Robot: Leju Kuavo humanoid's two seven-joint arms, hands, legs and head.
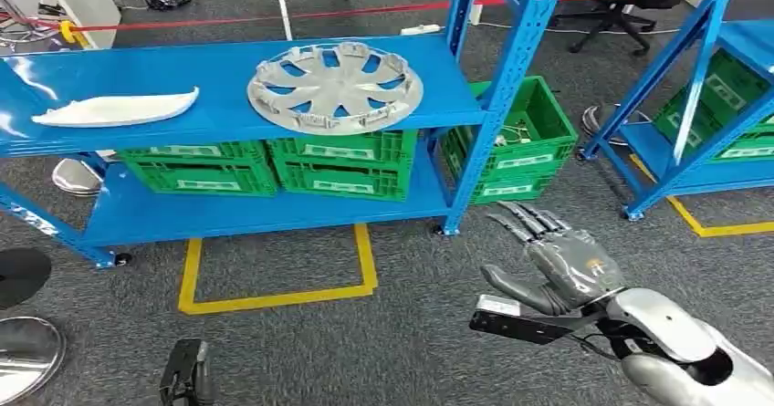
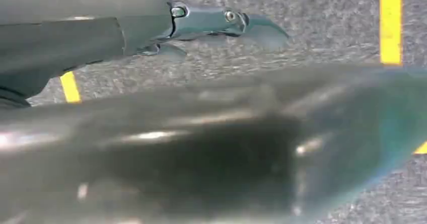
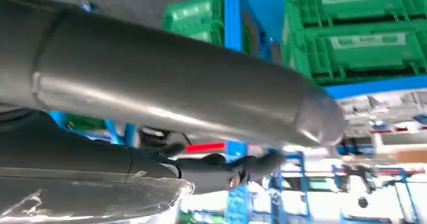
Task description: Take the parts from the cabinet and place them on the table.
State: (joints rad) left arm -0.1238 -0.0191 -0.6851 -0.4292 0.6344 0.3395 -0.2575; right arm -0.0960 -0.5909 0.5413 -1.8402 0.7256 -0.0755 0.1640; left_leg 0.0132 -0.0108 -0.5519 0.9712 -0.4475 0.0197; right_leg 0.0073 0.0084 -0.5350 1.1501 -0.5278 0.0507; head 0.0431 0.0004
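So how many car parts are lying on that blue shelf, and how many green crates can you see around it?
Silver wheel cover: 1
White trim piece: 1
Green crates under the shelf: 4
Green crates beside the shelf: at least 2
Green crates on the right-hand rack: at least 1, partly hidden
Total: at least 9

No writing can be read. The green crates (image 1: 338, 161) on the lower shelf (image 1: 274, 213) of the blue rack carry pale labels on their front faces, but the print on them is too small to make out.
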